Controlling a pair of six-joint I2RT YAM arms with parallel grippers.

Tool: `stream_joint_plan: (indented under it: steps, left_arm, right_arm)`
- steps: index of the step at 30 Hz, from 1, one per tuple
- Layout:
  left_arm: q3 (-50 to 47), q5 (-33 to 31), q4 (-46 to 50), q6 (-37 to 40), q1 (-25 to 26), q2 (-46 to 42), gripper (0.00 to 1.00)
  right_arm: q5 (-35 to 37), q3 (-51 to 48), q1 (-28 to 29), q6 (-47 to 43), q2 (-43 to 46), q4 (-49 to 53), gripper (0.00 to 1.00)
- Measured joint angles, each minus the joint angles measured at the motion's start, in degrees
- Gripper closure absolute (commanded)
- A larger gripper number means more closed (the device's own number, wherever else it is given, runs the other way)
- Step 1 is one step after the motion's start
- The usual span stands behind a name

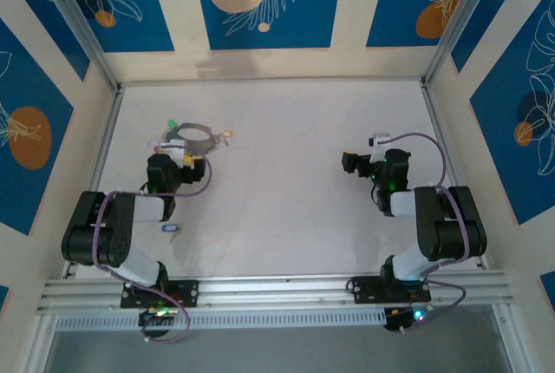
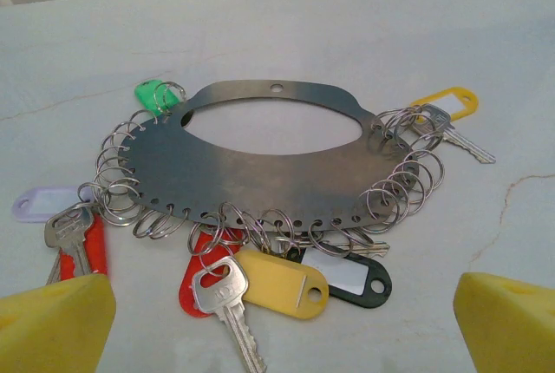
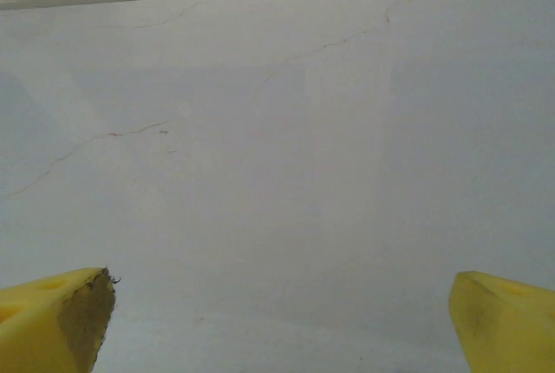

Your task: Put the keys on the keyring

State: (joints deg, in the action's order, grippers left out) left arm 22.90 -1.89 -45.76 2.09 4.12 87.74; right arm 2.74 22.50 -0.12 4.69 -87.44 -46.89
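- Starting at the near edge, both arm bases sit on the metal rail (image 1: 277,291), with the white table (image 1: 286,225) beyond them.
- A blue-tagged key (image 1: 170,228) lies flat on the table just beside the left arm, well apart from the keyring.
- The left gripper (image 1: 186,161) has its jaws spread wide and grips nothing. In the left wrist view its yellow fingertips (image 2: 52,321) sit at the two lower corners, just short of the nearest tags.
- The right gripper (image 1: 354,163) also has its jaws spread wide and is empty. It sits above bare table on the right side, well apart from the keyring, and its yellow fingertips (image 3: 507,321) frame plain tabletop.
- The keyring (image 2: 260,173) lies flat on the table's left half, directly ahead of the left gripper. It is a flat grey metal plate with an oval cut-out, and small split rings (image 2: 117,173) line its edge.
- The keys lie around this plate:
  - Near edge: a silver key (image 2: 224,299) overlapping a yellow tag (image 2: 282,282), a red tag (image 2: 192,286) beneath it, and a black tag (image 2: 360,276) with a white label.
  - Left: a red-tagged key (image 2: 82,247) and a pale tag (image 2: 39,202).
  - Far left: a green tag (image 2: 149,95) at the split rings.
  - Far right: a yellow-tagged key (image 2: 451,117).
- Whether each key is threaded into a split ring cannot be told for all of them.
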Motion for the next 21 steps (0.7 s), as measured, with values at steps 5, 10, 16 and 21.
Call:
stream_joint_plan:
  steps: [5,10,16,21]
  left_arm:
    - [0.00,0.00,0.00,0.00,0.00,0.00,0.00]
    - [0.00,0.00,0.00,0.00,0.00,0.00,0.00]
    - [0.00,0.00,0.00,0.00,0.00,0.00,0.00]
    - [0.00,0.00,0.00,0.00,0.00,0.00,0.00]
  right_arm:
    - [-0.02,-1.38,0.83,-0.24,0.00,-2.58,0.01]
    - [0.00,-1.75,0.98,-0.26,0.00,-3.06,0.01]
    - [-0.20,-1.75,1.03,-0.63,0.00,-3.17,0.01]
    - [-0.63,-1.51,0.83,-0.63,0.00,-2.62,0.01]
